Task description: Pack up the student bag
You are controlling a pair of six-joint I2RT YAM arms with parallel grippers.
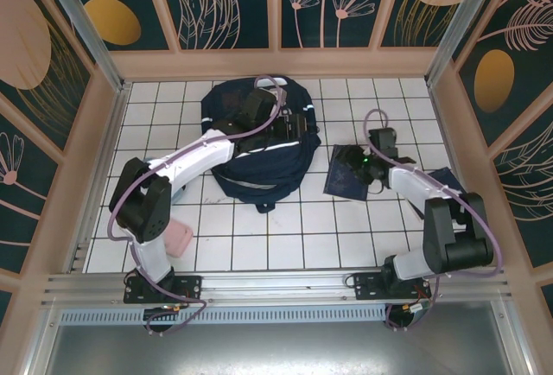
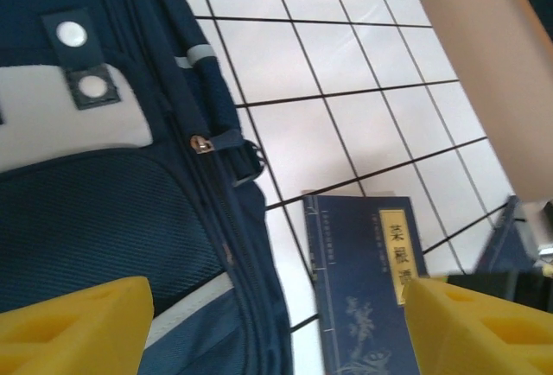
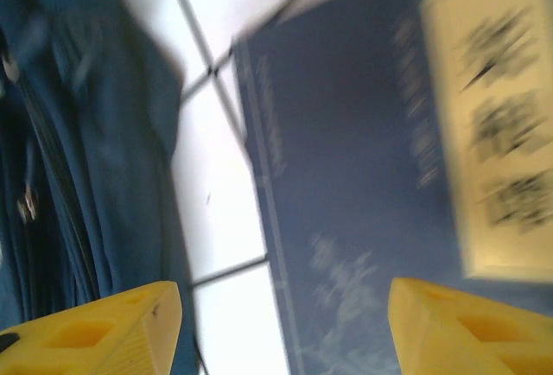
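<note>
The right gripper [image 3: 281, 332] hangs with its yellow fingers partly open and nothing between them, low over the small dark-blue book [image 3: 371, 176]. The book's pale title label [image 3: 492, 133] sits at the right of the wrist frame. That shot is blurred, so I can't tell whether the fingers touch the cover. The left gripper [image 2: 276, 332] is open wider and is also empty, poised over the right flank of the student bag [image 2: 104, 202]. A zipper pull [image 2: 203, 143] shows at the upper middle of its frame. From overhead, the bag lies in the upper middle of the white tiled table [image 1: 363, 228]. The book is just beside it at centre right, with a strip of tile between them.

To my eye, this is the start of fetching the book, which is not yet in the bag. The zip looks closed where it shows, so the bag likely needs opening first, with the left fingers narrowing on that small pull. The book lies flat, so the right fingers will need an edge to catch.
</note>
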